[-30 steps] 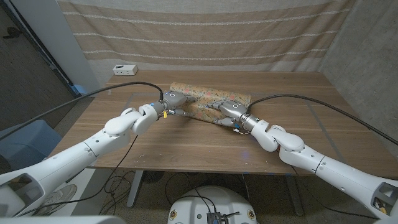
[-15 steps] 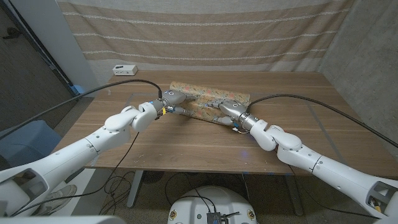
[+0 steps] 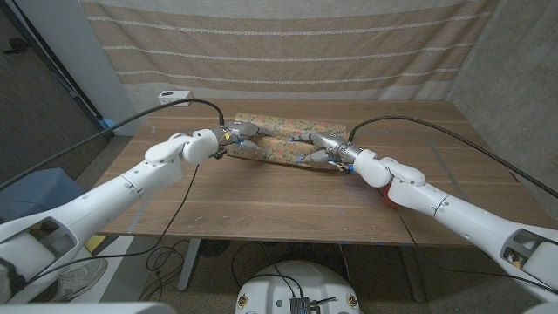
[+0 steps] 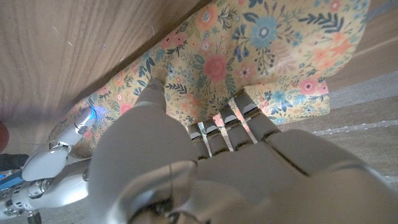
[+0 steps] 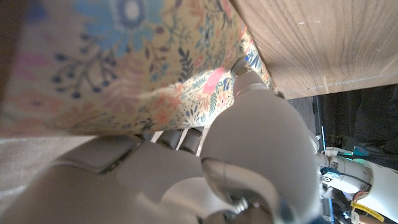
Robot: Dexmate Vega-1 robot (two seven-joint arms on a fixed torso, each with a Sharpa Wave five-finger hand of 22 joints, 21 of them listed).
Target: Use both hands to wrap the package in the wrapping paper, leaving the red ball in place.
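Floral wrapping paper lies across the far middle of the table, covering the package, which is hidden beneath it. My left hand grips the paper's left part and my right hand grips its right part. In the left wrist view the left hand has its thumb pressed on the paper and its fingers curled into a fold. The right wrist view shows the right hand tucked against the paper. A red ball peeks out behind my right forearm.
A small white box sits at the table's far left corner. A striped curtain hangs behind the table. Cables run from both wrists over the tabletop.
Both hands have moved away from me toward the far edge, drawing the paper over the package. The right forearm has shifted and the red ball now shows beside it.
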